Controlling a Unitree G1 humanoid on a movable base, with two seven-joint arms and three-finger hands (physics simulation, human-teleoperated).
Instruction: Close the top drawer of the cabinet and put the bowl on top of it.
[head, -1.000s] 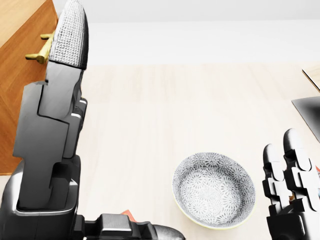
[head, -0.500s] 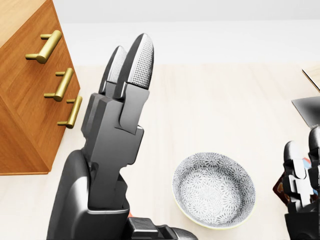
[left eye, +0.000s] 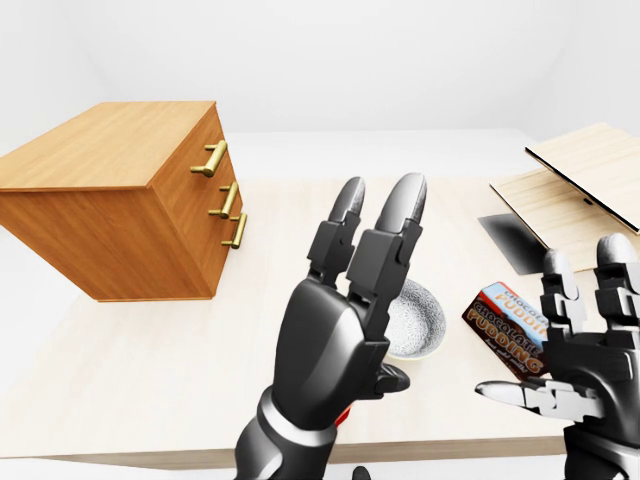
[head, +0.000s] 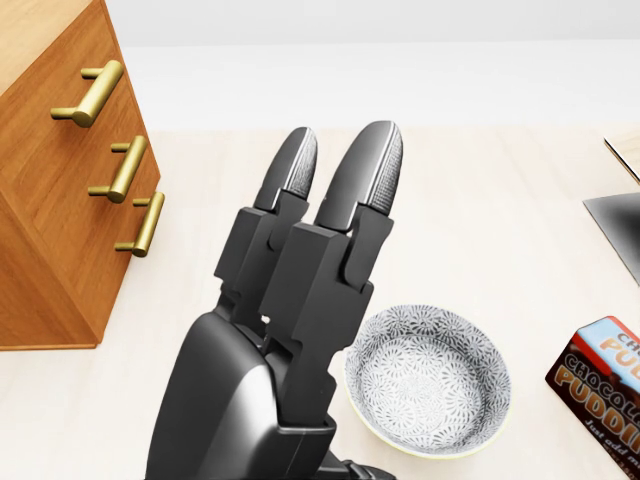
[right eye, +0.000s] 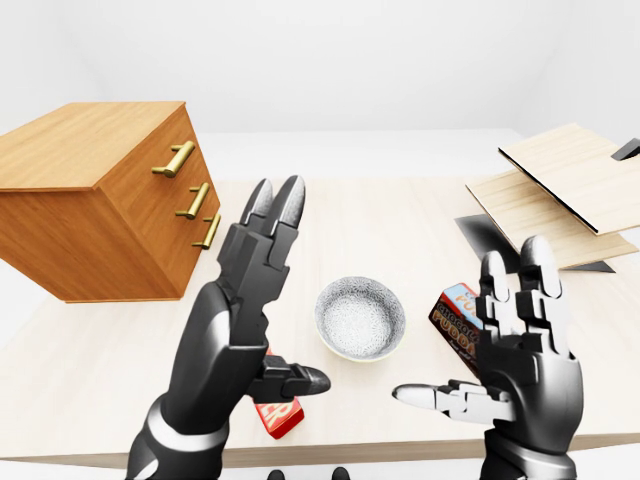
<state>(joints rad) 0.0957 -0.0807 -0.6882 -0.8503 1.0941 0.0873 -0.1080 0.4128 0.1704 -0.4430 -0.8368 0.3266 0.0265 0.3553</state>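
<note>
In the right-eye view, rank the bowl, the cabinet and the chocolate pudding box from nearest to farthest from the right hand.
From the right hand:
1. chocolate pudding box, just left of the hand and partly hidden by it.
2. bowl, further left, near the view's middle.
3. cabinet, at the view's far left.

My left hand (right eye: 232, 310) stands raised, fingers (right eye: 268, 218) straight up, thumb (right eye: 298, 380) jutting sideways; my right hand (right eye: 525, 372) is raised alongside, fingers spread.
</note>
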